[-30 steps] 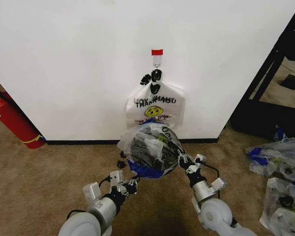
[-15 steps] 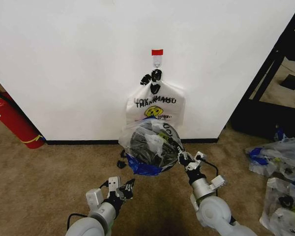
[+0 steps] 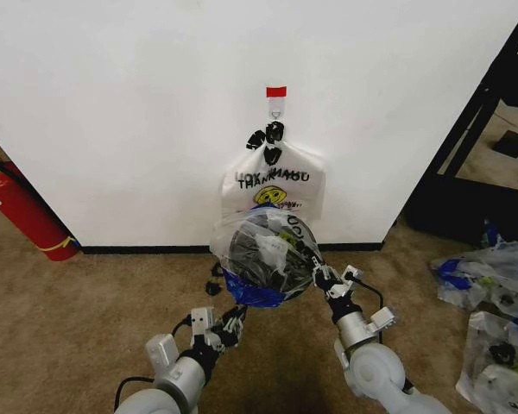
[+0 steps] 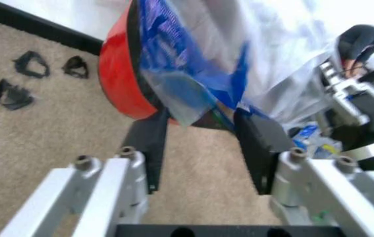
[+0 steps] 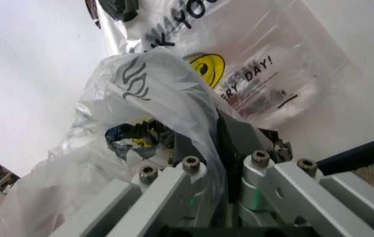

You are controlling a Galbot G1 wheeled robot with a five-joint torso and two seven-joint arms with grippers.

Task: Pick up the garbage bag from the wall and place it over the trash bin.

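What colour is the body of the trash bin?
Red, with a black rim; the trash bin shows best in the left wrist view.

Plain white painted wall (image 3: 121,112) with black baseboard strip (image 3: 147,249); tan short-pile carpet floor (image 3: 60,328). Red fire extinguisher (image 3: 22,211) at wall's left end. Black metal shelf frame (image 3: 479,129) at right. Even, diffuse light.

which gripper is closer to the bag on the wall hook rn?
Right. The right gripper is shut on the garbage bag draped over the trash bin, just below the hanging THANK YOU bag. The left gripper, open, sits lower at the bin's near side.
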